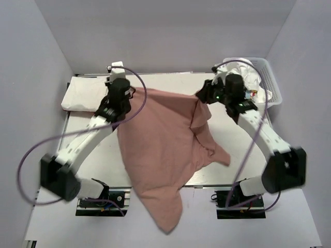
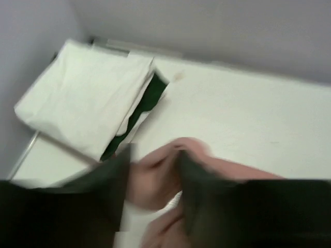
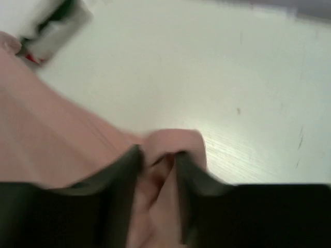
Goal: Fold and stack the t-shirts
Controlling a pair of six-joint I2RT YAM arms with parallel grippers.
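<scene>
Hanging between both jaws, a dusty-pink t-shirt (image 1: pixel 160 150)

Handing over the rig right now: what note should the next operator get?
Left hand: opening around the pink shirt.
Right hand: same shirt, other end.
It hangs spread between them, tail draped over the near table edge.
Done: one folded white shirt, far left.
Left: fold and stack the pink one, then the shirts in the basket.
</scene>
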